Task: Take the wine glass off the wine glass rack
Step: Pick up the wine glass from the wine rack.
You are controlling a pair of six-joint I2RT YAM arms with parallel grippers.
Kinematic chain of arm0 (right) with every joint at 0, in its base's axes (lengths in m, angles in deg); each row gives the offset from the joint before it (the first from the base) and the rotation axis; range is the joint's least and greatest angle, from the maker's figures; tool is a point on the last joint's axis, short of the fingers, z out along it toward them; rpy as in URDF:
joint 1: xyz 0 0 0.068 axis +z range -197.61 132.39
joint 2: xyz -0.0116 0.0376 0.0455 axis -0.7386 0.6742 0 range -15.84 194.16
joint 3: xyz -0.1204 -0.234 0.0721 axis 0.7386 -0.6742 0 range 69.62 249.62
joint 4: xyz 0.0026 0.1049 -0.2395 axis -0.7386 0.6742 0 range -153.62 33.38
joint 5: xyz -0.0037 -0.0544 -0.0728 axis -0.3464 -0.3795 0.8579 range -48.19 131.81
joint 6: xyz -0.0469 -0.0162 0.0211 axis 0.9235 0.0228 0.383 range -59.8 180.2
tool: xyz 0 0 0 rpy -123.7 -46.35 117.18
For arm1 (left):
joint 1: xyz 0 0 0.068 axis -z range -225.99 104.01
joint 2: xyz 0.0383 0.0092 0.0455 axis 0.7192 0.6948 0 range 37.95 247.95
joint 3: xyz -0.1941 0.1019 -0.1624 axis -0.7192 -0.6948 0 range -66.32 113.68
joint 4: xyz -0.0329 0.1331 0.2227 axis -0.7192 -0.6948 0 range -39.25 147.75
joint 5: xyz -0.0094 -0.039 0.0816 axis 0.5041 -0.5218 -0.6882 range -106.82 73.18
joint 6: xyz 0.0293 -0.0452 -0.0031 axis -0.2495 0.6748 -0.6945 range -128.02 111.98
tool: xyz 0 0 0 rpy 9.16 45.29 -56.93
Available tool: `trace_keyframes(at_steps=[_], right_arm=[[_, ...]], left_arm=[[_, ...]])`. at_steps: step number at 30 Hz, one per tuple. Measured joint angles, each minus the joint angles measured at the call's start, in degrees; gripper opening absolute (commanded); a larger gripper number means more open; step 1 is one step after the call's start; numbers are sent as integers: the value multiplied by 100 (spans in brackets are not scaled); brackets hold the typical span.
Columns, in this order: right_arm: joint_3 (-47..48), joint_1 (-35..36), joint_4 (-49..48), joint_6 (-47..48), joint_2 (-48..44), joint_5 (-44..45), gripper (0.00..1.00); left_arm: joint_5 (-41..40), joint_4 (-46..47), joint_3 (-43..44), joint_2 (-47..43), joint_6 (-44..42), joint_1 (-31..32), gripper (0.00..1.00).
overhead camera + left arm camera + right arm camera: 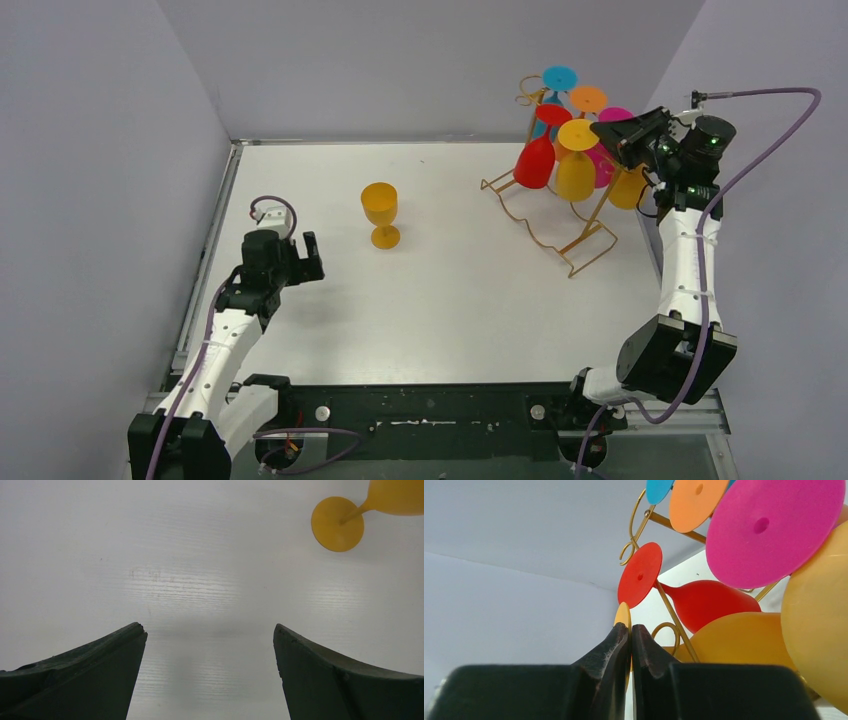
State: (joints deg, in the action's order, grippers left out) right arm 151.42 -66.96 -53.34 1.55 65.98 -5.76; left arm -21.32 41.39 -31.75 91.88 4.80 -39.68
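The gold wire wine glass rack (545, 235) stands at the back right with several coloured glasses hanging upside down on it. My right gripper (604, 134) is up at the rack, shut on the rim of the yellow wine glass's foot (578, 133); the bowl (575, 172) hangs below. In the right wrist view the fingertips (630, 627) pinch the thin yellow foot (622, 614) edge-on, beside a gold rack wire (672, 616). My left gripper (311, 257) is open and empty over the table, as the left wrist view (210, 630) shows.
An orange-yellow glass (380, 214) stands upright mid-table; its foot shows in the left wrist view (337, 524). Red (535, 162), blue (559, 77), orange (588, 98), pink (613, 115) and another yellow (628, 187) glass hang on the rack. Grey walls close in on both sides.
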Motion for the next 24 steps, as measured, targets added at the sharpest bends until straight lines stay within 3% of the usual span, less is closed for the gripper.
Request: trace_keyframes(at_steps=[13,24], right_arm=[[208,494,365,345,-7,66,0],[249,691,723,769,-109,70,0]], left_arm=[[-83,-13,0,-44,98,20,97],[-861,-105,87,-330,402,35,97]])
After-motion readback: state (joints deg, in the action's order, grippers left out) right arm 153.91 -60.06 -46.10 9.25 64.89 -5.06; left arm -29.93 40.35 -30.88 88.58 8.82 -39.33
